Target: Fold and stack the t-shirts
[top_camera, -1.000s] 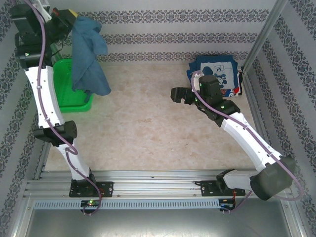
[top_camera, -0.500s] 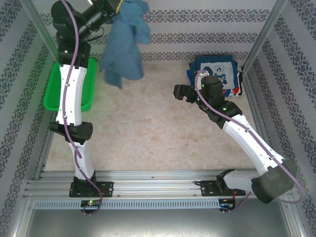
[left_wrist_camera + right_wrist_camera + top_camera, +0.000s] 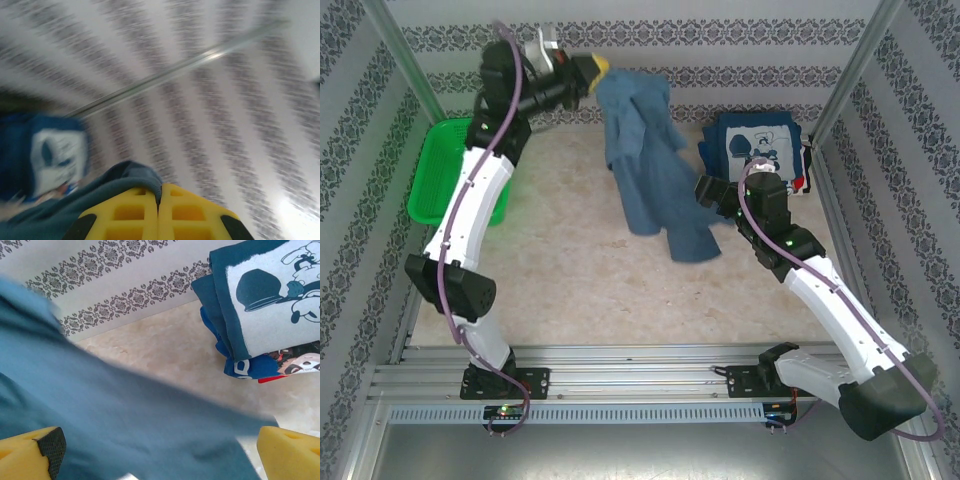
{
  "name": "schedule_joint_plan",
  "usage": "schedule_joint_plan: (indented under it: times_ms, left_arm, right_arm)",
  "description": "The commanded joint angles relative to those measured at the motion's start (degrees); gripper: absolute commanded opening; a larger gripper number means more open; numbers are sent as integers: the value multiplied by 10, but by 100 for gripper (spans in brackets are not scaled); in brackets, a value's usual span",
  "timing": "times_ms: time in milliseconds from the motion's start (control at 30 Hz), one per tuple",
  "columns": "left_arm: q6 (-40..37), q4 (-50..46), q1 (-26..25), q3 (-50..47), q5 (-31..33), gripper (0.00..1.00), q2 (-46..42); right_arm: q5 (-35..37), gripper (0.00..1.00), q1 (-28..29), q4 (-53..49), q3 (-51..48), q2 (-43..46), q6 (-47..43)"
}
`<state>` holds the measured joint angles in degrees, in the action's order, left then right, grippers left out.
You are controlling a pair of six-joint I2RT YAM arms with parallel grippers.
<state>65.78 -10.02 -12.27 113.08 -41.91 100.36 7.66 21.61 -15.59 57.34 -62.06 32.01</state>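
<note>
Top external view: at far left, a green plastic mesh basket (image 3: 428, 190) sits against the patterned wall. The left arm crosses over it and hides much of its inside, so its contents cannot be made out. Up by the back wall, the left pincer (image 3: 598, 68) is clamped on the top of a plain slate-blue short-sleeved t-shirt (image 3: 650, 170), which hangs in loose folds over the beige table (image 3: 570, 270). Whether its lower end touches the table cannot be told. Just to the right, the right pincer (image 3: 708, 192) sits against the shirt's edge, its fingertips in plain view. Beyond it, in the far right corner, lies a folded stack of navy t-shirts with white cartoon-mouse prints (image 3: 760, 150), its near edge cut off by the right arm.

Left wrist view, heavily blurred: the left pincer (image 3: 160, 196) has its yellow fingers pressed together on a ridge of blue cloth (image 3: 125, 175), with the folded stack (image 3: 50, 155) a smear at left.

Right wrist view: the right pincer (image 3: 160, 455) stands wide, with the blurred blue shirt (image 3: 115, 410) spread between its yellow fingers. Nothing is gripped. The folded stack (image 3: 265, 305) lies at upper right, with red-and-white bits showing low on its side.
</note>
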Motion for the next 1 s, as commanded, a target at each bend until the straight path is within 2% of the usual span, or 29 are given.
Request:
schedule_joint_plan:
  times_ms: [0, 67, 133, 300, 433, 633, 867, 967]
  left_arm:
    - [-19, -5, 13, -189, 72, 0, -43]
    - [-19, 8, 24, -312, 128, 0, -70]
    - [-25, 31, 39, -394, 145, 0, -75]
    - [-44, 49, 69, -506, 180, 0, -82]
    - [-39, 94, 81, -534, 159, 0, -74]
    - [-27, 176, 77, -522, 87, 0, -90]
    - [-51, 182, 77, -500, 23, 0, -138]
    - [-52, 187, 77, -507, 14, 0, -150]
  right_arm:
    - [-3, 98, -2, -4, -14, -20, 14]
    - [-9, 98, -2, -15, -12, -39, 10]
    - [-16, 98, 1, -34, -4, -60, 7]
    - [-23, 98, 8, -95, 19, -119, -14]
    - [-38, 98, 7, -133, 24, -163, -10]
    - [-34, 94, 11, -190, 35, -227, -28]
    - [-15, 83, -3, -268, 90, -351, -8]
    - [5, 80, -7, -268, 114, -391, 3]
